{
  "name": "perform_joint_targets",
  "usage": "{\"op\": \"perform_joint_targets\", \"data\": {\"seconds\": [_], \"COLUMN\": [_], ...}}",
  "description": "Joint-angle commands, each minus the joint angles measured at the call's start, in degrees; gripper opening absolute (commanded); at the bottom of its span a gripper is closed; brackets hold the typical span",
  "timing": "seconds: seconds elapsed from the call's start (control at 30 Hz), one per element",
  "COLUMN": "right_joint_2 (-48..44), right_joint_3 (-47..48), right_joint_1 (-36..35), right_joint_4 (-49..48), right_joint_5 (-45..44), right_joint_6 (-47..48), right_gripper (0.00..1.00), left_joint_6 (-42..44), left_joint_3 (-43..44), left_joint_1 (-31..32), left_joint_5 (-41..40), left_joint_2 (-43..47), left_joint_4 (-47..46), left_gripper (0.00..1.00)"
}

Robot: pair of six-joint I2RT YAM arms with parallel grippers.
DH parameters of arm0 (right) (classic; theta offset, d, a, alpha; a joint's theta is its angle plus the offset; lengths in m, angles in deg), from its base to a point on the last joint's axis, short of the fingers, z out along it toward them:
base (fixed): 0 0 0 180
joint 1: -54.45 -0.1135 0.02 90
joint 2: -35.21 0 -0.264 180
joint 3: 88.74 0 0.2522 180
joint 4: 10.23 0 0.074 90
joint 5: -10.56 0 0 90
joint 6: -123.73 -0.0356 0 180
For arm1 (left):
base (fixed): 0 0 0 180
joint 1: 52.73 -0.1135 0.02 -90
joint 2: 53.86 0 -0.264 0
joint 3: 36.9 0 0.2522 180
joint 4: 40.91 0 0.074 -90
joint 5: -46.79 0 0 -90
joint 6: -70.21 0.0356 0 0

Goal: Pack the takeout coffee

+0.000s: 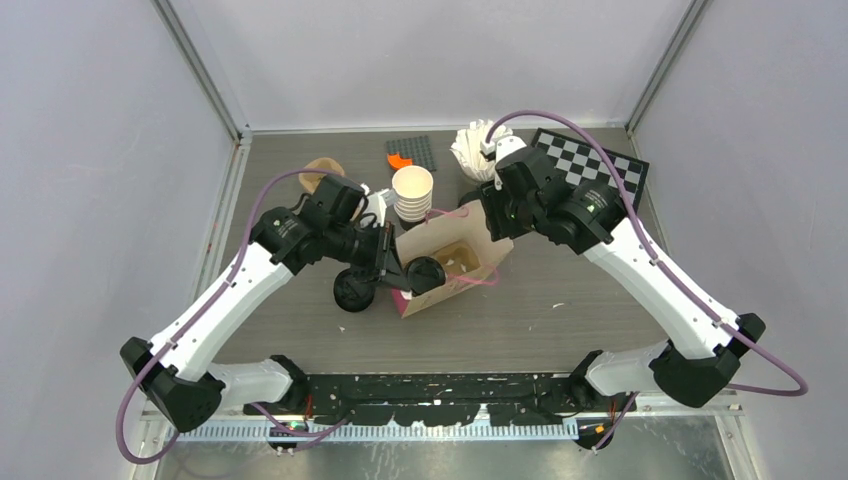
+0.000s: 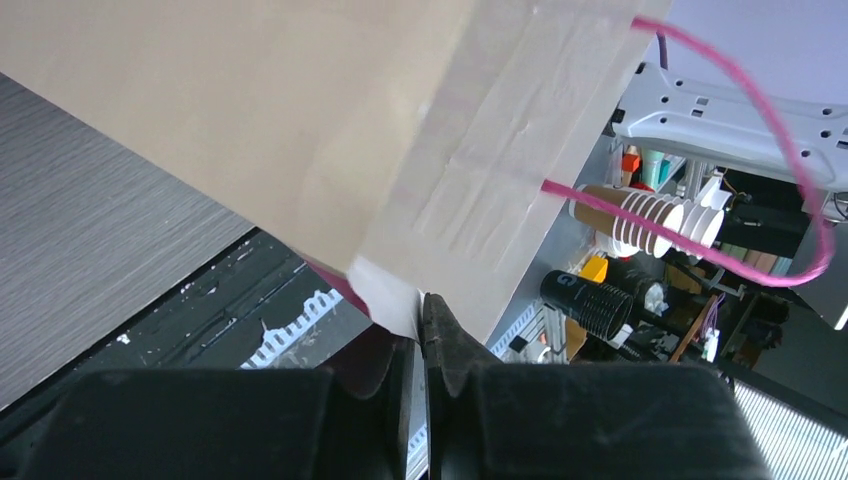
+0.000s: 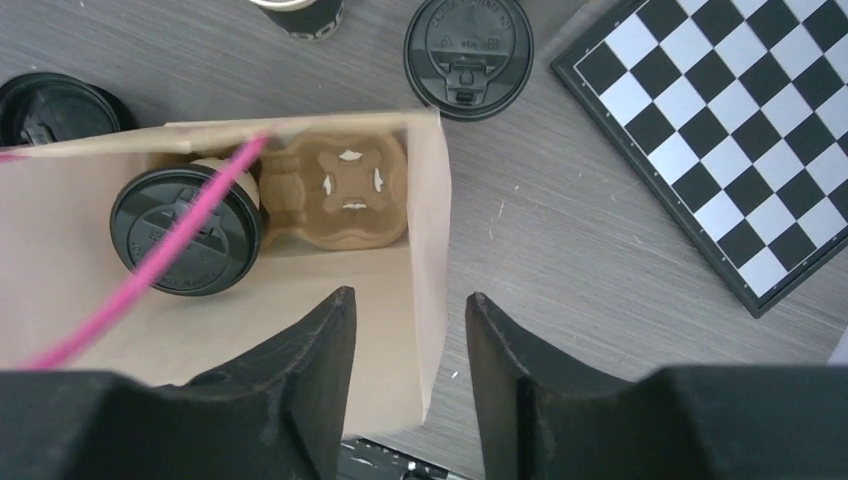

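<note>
One takeout coffee (image 3: 185, 243), black lid on, sat in a pocket of the cardboard carrier (image 3: 345, 190) at the bottom of the open paper bag (image 3: 428, 230), and the pocket next to it was empty. The right gripper (image 3: 407, 305) hung over the bag's mouth with its jaws apart, one on each side of the bag's wall, while the left gripper (image 2: 425, 320) had its jaws pinched together on a corner of the bag. Another black lid (image 3: 468, 55) lay on the table (image 3: 560, 250) just outside, near the checkerboard (image 3: 730, 130).
</note>
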Motion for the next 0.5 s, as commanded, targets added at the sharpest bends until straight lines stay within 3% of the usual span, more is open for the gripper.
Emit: {"op": "perform_joint_targets", "data": {"seconds": [0.0,0.3,0.47], "right_joint_2": [1.6,4.7,4.8], "right_joint_3": [0.6,8.1,9.2], "right_joint_1": [0.3,0.3,0.3], "right_joint_4": [1.9,8.3,9.9], "right_joint_5": [0.8,2.6,4.5], "right_joint_6": [-1.4,-4.8,-7.4], "right_gripper": [0.45,0.23,0.20], "left_joint_6": [1.0,2.1,2.2], "left_joint_3": [3.5,8.0,9.3], "left_joint_1": [0.3,0.2,0.2], "left_joint_5": [0.4,-1.0,-2.8], "left_joint_2": [-0.4,-1.7,-1.4], "left_joint_4": [-1.5,0.4,0.7], "left_gripper": [0.12,0.30,0.40]}}
